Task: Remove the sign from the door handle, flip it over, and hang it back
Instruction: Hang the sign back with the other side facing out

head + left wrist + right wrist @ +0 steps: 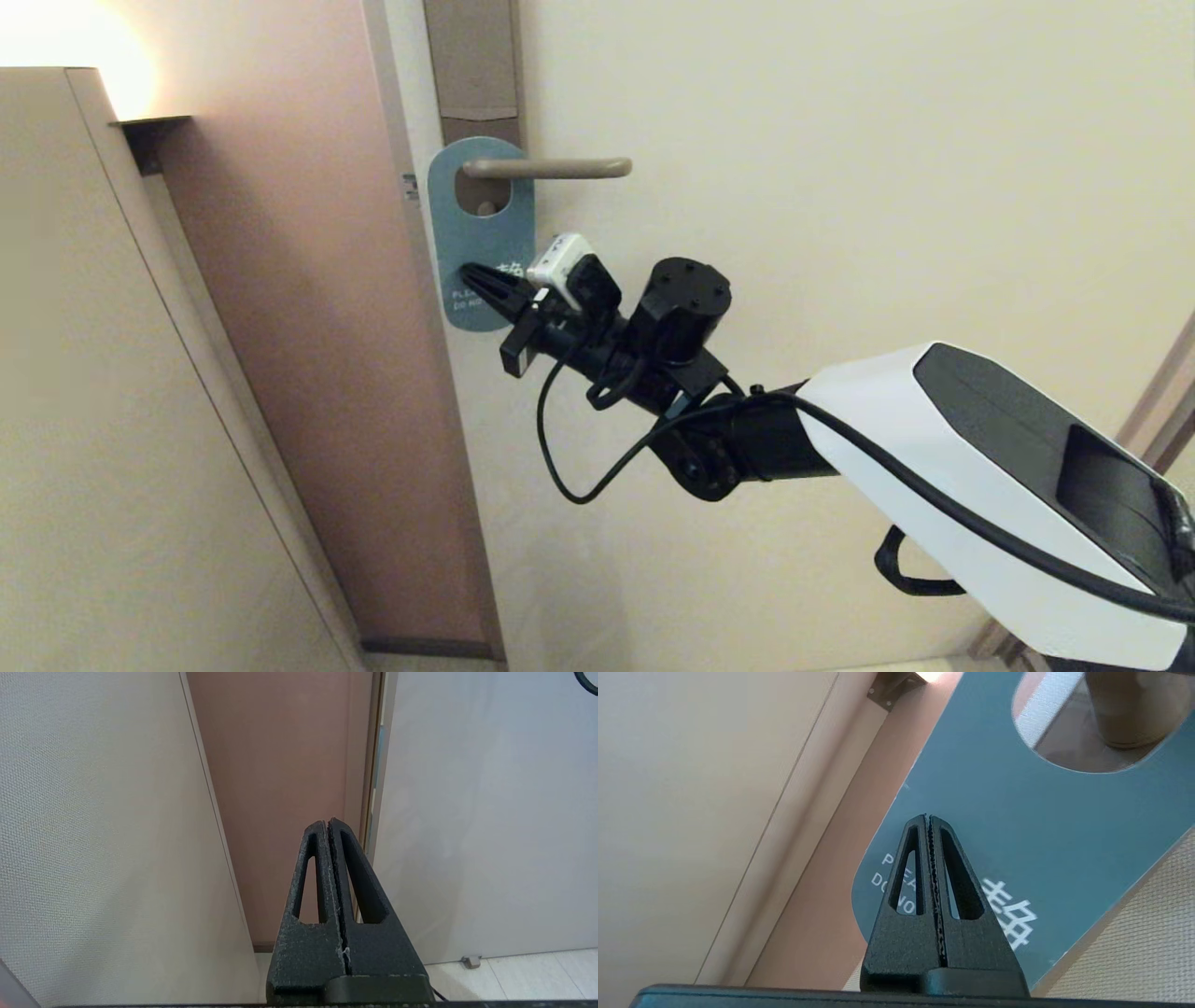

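Cabinet side: a tall beige panel (112,392) fills the left of the head view, with a warm light glowing above its top edge.
Door frame: a reddish-brown strip (308,355) runs between the panel and the cream door (840,187).
Backplate: a tall brown rectangular plate (471,65) sits on the door above the lever.
Sign: the flat blue rounded-oblong hanger card (485,233) hangs by its oval hole on the lever, blue face outward, white lettering near its lower end.
Door handle: the slim beige-bronze metal lever bar (551,168) lies level, its rounded end pointing right.
Right tool: the black right tool (471,275) is at the lower part of the sign, over the lettering, its fingers (920,868) pressed together; whether it touches the card cannot be told.
Left tool: the left tool (329,823) has its fingers together and empty, pointing at the door frame low down near the pale floor (514,970).
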You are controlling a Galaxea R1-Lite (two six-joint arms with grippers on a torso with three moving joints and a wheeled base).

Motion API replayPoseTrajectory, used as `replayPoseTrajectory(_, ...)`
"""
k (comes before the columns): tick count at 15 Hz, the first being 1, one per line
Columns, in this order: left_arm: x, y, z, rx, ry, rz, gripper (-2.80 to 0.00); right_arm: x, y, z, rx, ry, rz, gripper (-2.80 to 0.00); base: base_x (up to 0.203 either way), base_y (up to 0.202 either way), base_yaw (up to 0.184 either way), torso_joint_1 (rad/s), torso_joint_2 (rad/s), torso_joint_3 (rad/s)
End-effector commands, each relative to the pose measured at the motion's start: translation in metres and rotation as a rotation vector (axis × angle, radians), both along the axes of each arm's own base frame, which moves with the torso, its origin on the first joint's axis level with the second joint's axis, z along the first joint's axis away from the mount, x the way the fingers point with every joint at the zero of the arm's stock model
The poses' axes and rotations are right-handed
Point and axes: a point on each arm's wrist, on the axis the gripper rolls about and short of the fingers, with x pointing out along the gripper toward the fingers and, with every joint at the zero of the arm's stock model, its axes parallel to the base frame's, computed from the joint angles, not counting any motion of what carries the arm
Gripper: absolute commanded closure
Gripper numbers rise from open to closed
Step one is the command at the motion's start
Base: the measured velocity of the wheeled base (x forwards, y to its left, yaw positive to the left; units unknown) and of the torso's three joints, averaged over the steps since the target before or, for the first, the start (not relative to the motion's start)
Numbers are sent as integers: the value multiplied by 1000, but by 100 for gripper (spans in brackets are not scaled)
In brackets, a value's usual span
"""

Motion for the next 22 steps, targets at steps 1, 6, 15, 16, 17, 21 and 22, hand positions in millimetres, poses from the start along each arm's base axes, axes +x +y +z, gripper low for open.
replayPoseTrajectory(1,0,0,0,0,1,0,0,7,2,-1,9,-13,-4,0,0,0,0,0,0,0)
replayPoseTrajectory(6,0,0,0,0,-1,0,0,27,0,6,25,-31,-32,0,0,0,0,0,0,0)
replayPoseTrajectory(15,0,0,0,0,-1,0,0,33,-10,3,10,-16,-54,0,0,0,0,0,0,0)
replayPoseTrajectory(16,0,0,0,0,1,0,0,32,-11,5,6,-11,-54,0,0,0,0,0,0,0)
replayPoseTrajectory(17,0,0,0,0,-1,0,0,30,-13,5,-2,-3,-54,0,0,0,0,0,0,0)
replayPoseTrajectory(21,0,0,0,0,-1,0,0,19,-22,11,-28,17,-50,0,0,0,0,0,0,0)
replayPoseTrajectory(22,0,0,0,0,-1,0,0,16,-25,15,-29,18,-50,0,0,0,0,0,0,0)
